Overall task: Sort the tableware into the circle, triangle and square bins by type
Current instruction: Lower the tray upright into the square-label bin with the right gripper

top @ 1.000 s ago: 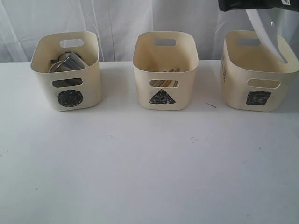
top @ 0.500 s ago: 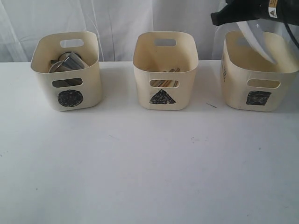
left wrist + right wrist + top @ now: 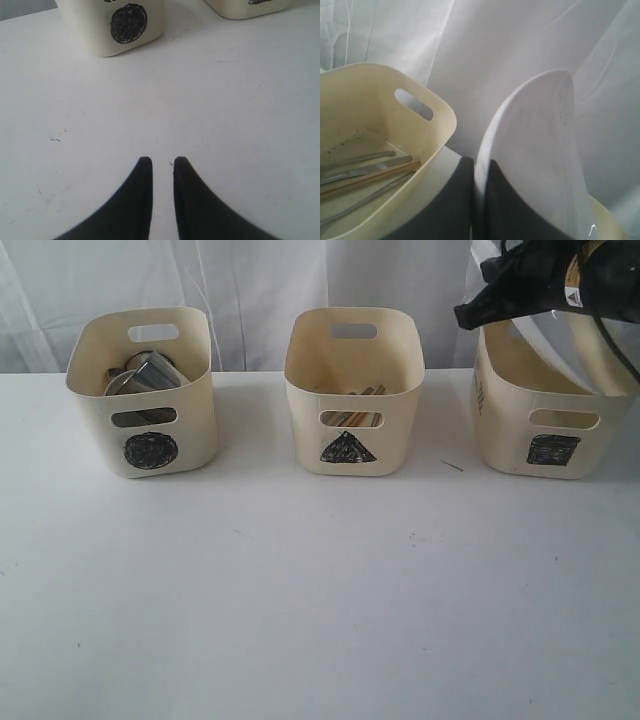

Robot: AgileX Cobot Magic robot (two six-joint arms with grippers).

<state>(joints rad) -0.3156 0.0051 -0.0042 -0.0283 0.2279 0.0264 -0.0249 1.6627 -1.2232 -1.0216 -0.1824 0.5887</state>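
Exterior view: across the table point(image 3: 300, 590), the circle bin point(image 3: 145, 445) sits at 10 o'clock holding mugs point(image 3: 150, 373), the triangle bin point(image 3: 353, 445) at 12, and the square bin point(image 3: 550, 430) at 2. All stand apart, with bare tabletop in front. The right gripper point(image 3: 490, 312) holds the plate point(image 3: 570, 345) tilted over the square bin's rim.

Left wrist view: the left gripper point(image 3: 162, 162) shows a narrow gap (nothing in it) above bare table.

Right wrist view: the right gripper is clamped on the plate's edge beside the triangle bin, which holds cutlery point(image 3: 360, 172) and chopsticks point(image 3: 375, 177).
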